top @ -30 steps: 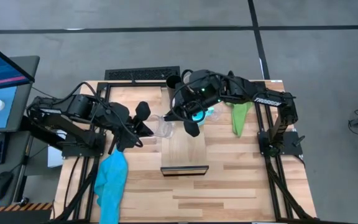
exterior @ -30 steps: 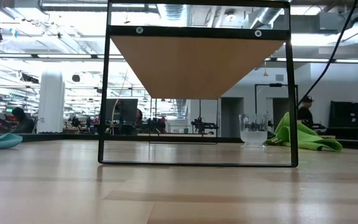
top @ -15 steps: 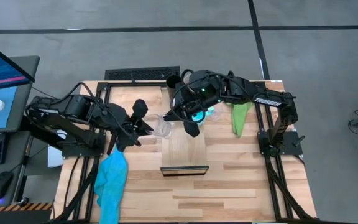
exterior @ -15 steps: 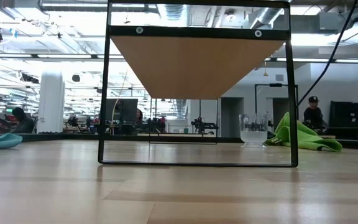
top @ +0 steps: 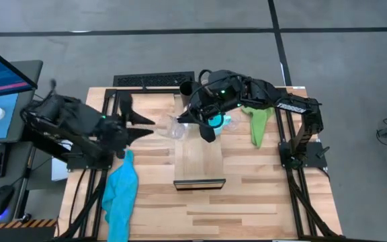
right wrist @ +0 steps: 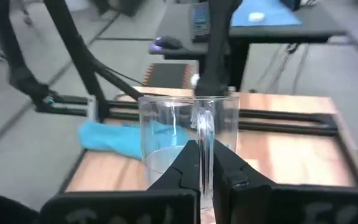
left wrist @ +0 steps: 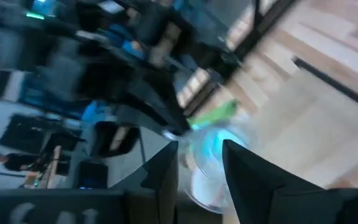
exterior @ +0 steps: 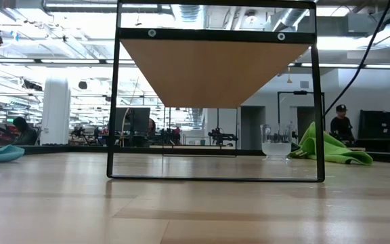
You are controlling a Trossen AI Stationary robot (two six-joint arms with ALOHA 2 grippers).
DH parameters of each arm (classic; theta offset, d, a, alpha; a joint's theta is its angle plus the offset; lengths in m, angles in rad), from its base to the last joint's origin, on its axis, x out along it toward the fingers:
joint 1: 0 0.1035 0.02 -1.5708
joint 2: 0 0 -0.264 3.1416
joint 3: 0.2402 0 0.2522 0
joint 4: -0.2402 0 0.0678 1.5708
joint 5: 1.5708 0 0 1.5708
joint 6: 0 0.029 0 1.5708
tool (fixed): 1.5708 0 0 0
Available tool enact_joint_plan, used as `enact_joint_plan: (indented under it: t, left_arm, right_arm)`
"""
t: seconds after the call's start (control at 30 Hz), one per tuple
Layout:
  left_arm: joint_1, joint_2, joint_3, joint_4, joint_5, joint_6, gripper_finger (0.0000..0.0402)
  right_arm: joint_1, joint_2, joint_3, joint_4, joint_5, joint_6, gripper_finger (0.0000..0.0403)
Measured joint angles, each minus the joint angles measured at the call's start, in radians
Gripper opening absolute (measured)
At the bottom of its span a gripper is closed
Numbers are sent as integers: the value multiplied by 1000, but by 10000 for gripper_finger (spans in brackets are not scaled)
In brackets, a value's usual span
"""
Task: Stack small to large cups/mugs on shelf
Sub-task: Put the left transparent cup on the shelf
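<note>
My right gripper (top: 188, 128) is shut on a clear glass cup (top: 177, 128) over the far left part of the light-wood shelf (top: 199, 161). The cup stands upright in the right wrist view (right wrist: 188, 137). A turquoise mug (top: 213, 121) shows under that gripper. A black cup (top: 187, 87) sits at the shelf's far end. A second clear glass (exterior: 276, 141) stands on the table beside the green cloth (exterior: 330, 149). My left gripper (top: 137, 119) is open and empty, left of the shelf; its wrist view (left wrist: 201, 171) is blurred. My right gripper pinches the near side of the glass cup (right wrist: 201, 134) between its two fingers (right wrist: 188, 163), on an upright clear strip that looks like a handle. The fingers come level from the table's right. The cup is upright; I cannot tell whether its base rests on the shelf.
A green cloth (top: 259, 124) lies right of the shelf and a blue cloth (top: 121, 195) lies at the near left. The shelf's black frame (exterior: 215, 177) stands on the tabletop. A dark keyboard (top: 150, 81) lies at the far edge.
My left gripper has drawn back from the glass cup toward the table's left edge and has turned, fast enough to blur. My right gripper has carried the glass a little toward the far edge, still upright.
</note>
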Motion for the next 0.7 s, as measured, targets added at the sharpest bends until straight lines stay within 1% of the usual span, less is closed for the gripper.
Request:
enact_joint_plan:
  t: [0.17, 0.23, 0.33, 0.43, 0.6, 0.7]
  left_arm:
    - [-26, 1, 98, 3, -35, -64, 118]
    - [-26, 1, 124, -1, -40, -105, 119]
    - [-25, -1, 148, -2, -60, -178, 119]
    - [-25, -14, 149, -8, -68, -241, 119]
    - [-25, -11, 149, -38, -113, -337, 119]
    - [-25, -13, 149, -75, -115, -412, 119]
  right_arm:
    - [7, -55, 3, 2, 62, -73, 25]
    - [15, -61, 3, 7, 88, -103, 25]
    - [36, -77, 0, 5, 139, -189, 25]
    - [72, -103, 1, 12, 220, -303, 25]
    - [144, -123, 2, 31, 373, -488, 25]
    - [184, -135, 1, 52, 437, -591, 25]
